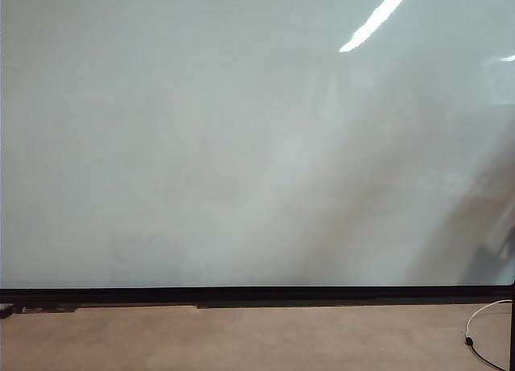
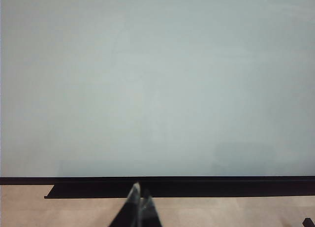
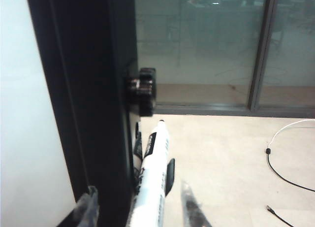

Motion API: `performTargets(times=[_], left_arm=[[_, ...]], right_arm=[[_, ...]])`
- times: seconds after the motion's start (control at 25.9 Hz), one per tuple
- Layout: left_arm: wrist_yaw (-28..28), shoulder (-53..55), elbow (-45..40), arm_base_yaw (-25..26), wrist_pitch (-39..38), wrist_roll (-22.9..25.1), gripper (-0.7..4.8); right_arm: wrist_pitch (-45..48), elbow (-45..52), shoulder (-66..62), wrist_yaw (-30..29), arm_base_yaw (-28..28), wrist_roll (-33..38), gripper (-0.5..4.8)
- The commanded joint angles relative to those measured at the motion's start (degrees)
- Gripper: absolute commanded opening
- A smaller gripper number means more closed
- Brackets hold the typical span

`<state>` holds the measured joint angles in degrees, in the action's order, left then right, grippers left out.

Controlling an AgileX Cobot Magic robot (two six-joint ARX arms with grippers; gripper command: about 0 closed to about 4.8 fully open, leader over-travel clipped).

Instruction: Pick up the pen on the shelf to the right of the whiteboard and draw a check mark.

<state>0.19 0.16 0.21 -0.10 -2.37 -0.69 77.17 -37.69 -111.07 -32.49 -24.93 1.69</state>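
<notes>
Pale beige floor (image 1: 241, 339) ran below, a white cable (image 3: 285, 153) curled across it with its black plug, glass partition wall (image 3: 197, 45) with a dark vertical frame post (image 3: 259, 49) stood behind, ceiling strip-light glare (image 1: 378, 17) streaked overhead.

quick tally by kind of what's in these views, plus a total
whiteboard: 1, blank, no check mark drawn yet
pen: 1, on its holder by the board's black frame, between the right gripper's jaws
grippers: 2, the left gripper with jaws together in front of the board
white cable: 1, on the floor
black knob: 1, on the frame
total: 6
</notes>
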Motion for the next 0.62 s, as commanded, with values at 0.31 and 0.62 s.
performTargets(times=[0.31, 0.62], left_arm=[[0.0, 0.0, 0.2, 0.0, 0.7, 0.2, -0.04], [0.0, 0.0, 0.2, 0.0, 0.7, 0.2, -0.04]], right_arm=[[0.4, -0.1, 0.2, 0.9, 0.0, -0.2, 2.09], [0.4, -0.1, 0.2, 0.9, 0.0, -0.3, 1.66]])
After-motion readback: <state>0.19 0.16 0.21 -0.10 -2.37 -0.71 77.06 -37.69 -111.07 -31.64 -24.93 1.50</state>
